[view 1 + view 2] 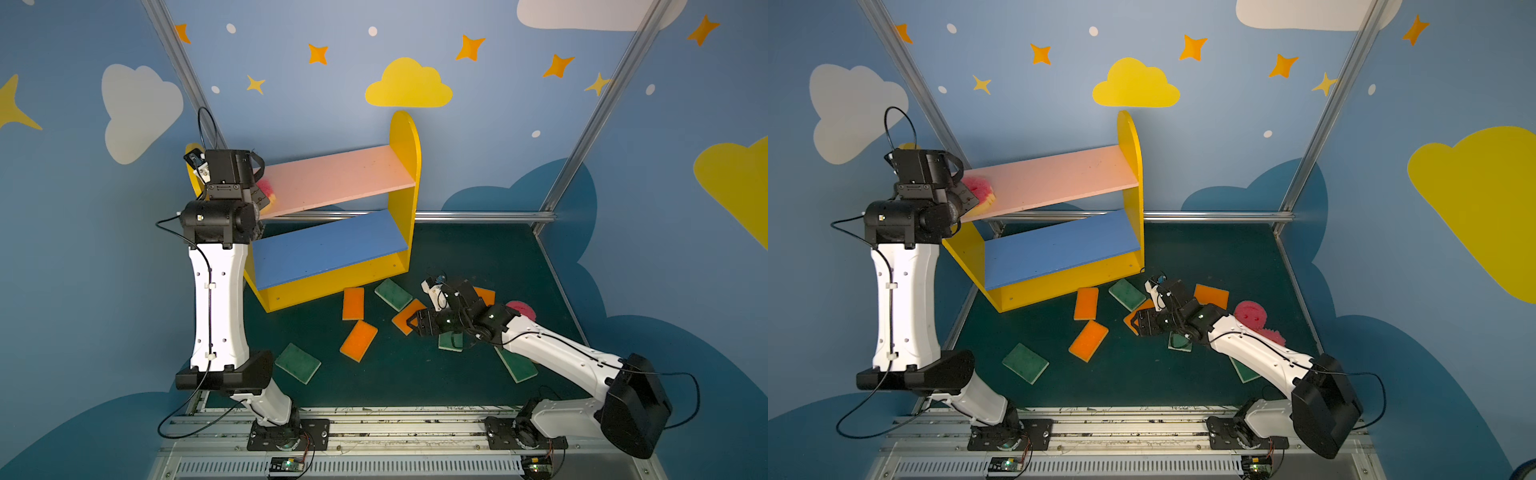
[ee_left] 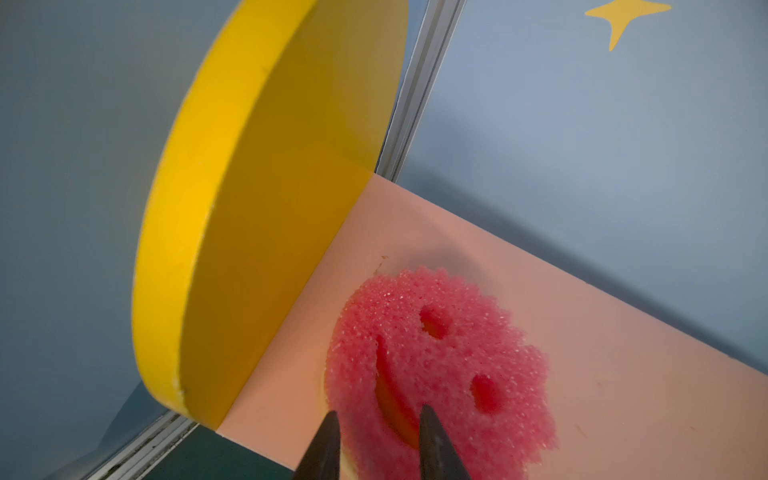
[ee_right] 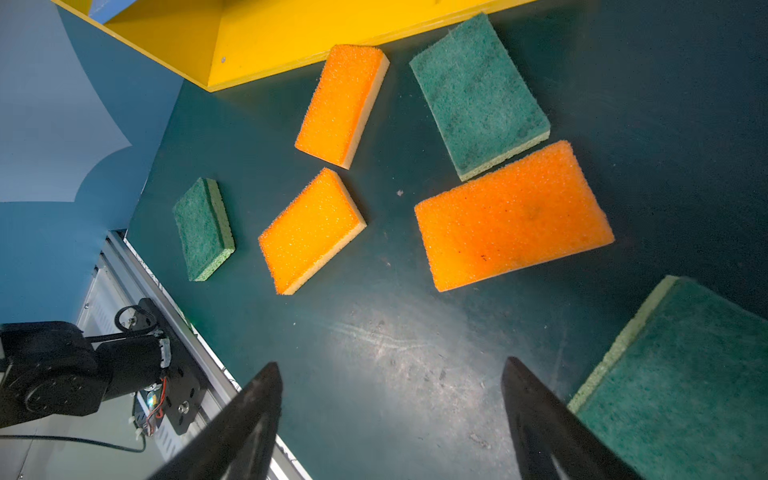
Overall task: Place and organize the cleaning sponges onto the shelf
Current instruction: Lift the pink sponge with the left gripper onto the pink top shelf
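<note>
On the pink upper board [image 1: 340, 174] of the small yellow-sided shelf [image 1: 405, 166], at its left end just beside the round-topped panel, one round pink smiley-face sponge [image 2: 440, 357] is recorded lying flat, face up.

- Left wrist view only: the sponge's face is shown, along with the left end effector [image 2: 378, 440]. Its fingers are parted narrowly over the sponge's near edge, and contact cannot be told. In both top views this sponge is half hidden by the arm.
- Right wrist view: the right end effector [image 3: 390, 365] is seen with fingers spread wide above the dark green surface [image 1: 415, 374], nothing between them.
- Two further pink round sponges [image 1: 1250, 311] [image 1: 1273, 334] are shown in a top view behind the right arm.
- Four orange rectangular sponges [image 1: 353, 303] [image 1: 358, 340] [image 1: 409, 316] [image 1: 484, 294] and four green rectangular sponges [image 1: 392, 294] [image 1: 297, 363] [image 1: 449, 343] [image 1: 517, 368] are listed scattered on the surface before the shelf, two of the green partly covered by the right arm.
- Room: blue walls [image 1: 291, 83] painted with white and yellow clouds and orange stars, framed by aluminium posts [image 1: 602, 112].
</note>
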{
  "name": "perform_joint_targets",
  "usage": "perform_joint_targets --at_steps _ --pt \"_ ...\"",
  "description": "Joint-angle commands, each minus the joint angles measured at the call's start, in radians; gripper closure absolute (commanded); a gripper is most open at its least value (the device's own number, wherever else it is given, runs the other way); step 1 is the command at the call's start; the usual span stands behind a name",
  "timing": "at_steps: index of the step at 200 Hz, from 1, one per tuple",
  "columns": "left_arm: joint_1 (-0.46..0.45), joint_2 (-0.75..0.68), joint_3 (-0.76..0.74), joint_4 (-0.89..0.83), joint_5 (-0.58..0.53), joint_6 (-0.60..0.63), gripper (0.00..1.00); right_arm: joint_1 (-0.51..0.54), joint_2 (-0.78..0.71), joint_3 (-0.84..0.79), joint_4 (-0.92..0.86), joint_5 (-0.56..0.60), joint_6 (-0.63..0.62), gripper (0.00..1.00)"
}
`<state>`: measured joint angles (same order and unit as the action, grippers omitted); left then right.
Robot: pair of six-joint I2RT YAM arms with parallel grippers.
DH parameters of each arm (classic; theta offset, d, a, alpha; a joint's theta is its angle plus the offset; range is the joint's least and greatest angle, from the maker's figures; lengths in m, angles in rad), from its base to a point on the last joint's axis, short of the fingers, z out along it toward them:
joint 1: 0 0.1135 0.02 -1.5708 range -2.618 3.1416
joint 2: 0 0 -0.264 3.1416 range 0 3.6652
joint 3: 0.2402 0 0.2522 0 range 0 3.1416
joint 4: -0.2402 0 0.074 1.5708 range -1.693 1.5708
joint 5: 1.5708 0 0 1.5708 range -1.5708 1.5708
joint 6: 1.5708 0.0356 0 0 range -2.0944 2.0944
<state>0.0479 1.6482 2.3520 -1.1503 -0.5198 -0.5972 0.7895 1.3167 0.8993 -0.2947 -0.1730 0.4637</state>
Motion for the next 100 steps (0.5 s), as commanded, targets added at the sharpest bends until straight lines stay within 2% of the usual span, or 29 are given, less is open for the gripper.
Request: perform_joint_targets --at_steps 1,27,52,78,100 --pt "0.003 -0.022 -0.004 0.017 0.008 0.004 0.60 0.007 -0.014 -0.003 0.008 0.007 -0.001 0.18" --pt "0.004 -0.030 -0.006 0.028 0.026 -0.001 0.56 0.007 -0.007 -0.003 0.005 0.009 -0.001 0.18" --pt "0.000 -0.034 0.009 0.044 0.066 0.016 0.48 0.008 -0.006 -0.002 0.003 0.019 -0.006 0.18" --pt "-0.024 -0.028 0.072 0.043 0.106 0.093 0.37 0.007 -0.006 -0.001 -0.002 0.038 -0.012 0.17" --pt "-0.088 -0.035 0.110 0.066 0.109 0.182 0.30 0.007 -0.008 0.001 -0.007 0.041 -0.016 0.17"
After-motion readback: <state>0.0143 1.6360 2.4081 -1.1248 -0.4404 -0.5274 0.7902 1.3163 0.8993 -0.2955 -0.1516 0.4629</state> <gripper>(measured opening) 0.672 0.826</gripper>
